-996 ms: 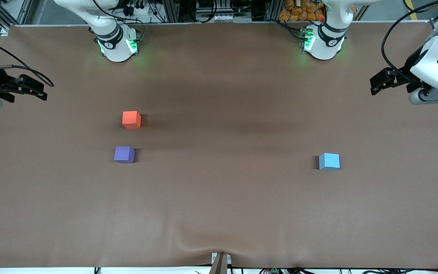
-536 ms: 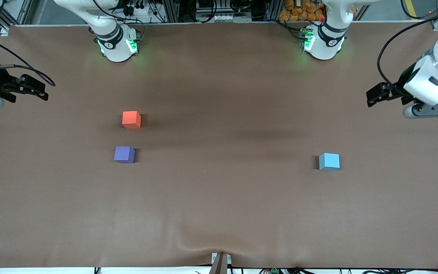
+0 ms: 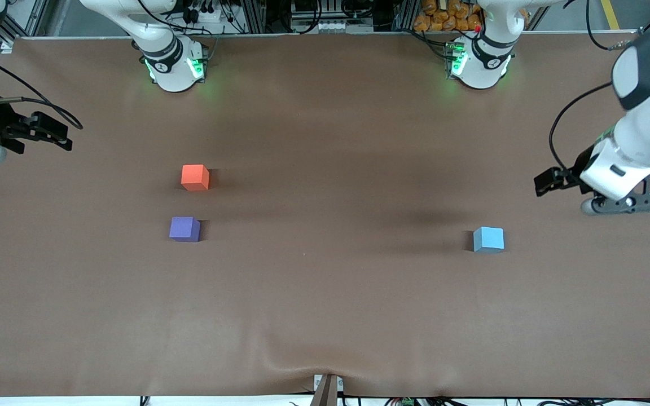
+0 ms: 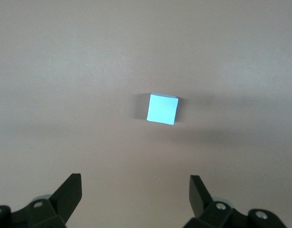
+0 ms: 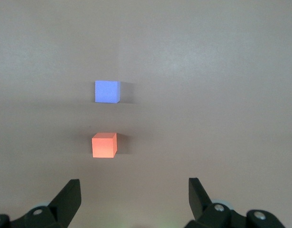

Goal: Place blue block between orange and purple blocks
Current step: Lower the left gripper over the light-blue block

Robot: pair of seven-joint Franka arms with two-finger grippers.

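The blue block [image 3: 488,238] sits on the brown table toward the left arm's end; it also shows in the left wrist view [image 4: 162,109]. The orange block [image 3: 195,177] and the purple block [image 3: 184,229] sit toward the right arm's end, the purple one nearer the front camera with a small gap between them. Both show in the right wrist view, orange [image 5: 104,145] and purple [image 5: 107,91]. My left gripper [image 3: 548,184] [image 4: 135,192] is open and empty, up in the air over the table beside the blue block. My right gripper [image 3: 57,135] is open and empty at the table's right-arm end [image 5: 134,197].
The brown table cover [image 3: 325,293] has a wrinkle at its near edge by a small bracket [image 3: 326,388]. The two arm bases [image 3: 174,67] [image 3: 478,63] stand along the table's edge farthest from the front camera. Cables and racks lie past that edge.
My left arm has swung down and toward the blue block, its gripper moving closer to the front camera. My right gripper has barely moved. The blocks have not moved.
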